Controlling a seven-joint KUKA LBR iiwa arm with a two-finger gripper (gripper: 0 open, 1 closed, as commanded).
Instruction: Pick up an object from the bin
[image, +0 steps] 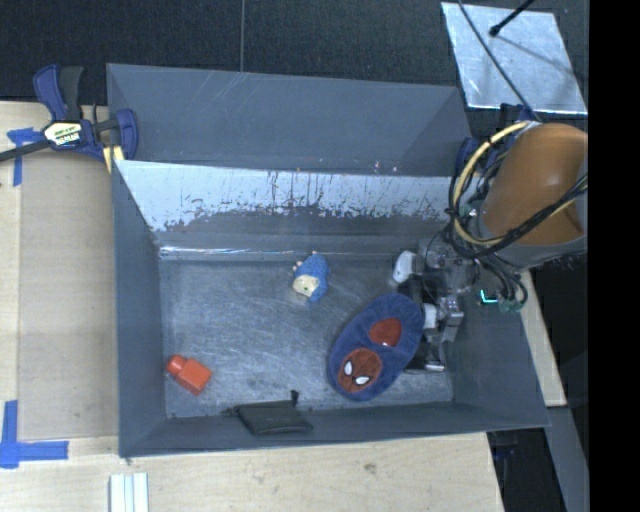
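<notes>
Blue slipper (368, 358) with red faces, not yet lifted.
Your end effector (436, 345) sits at its right edge; open or closed, you cannot tell. Grasp and lift remain.

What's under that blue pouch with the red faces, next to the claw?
Only bare bin floor shows round the blue pouch. Whatever is beneath it is covered by the pouch itself. The claw is at its right edge.
</notes>
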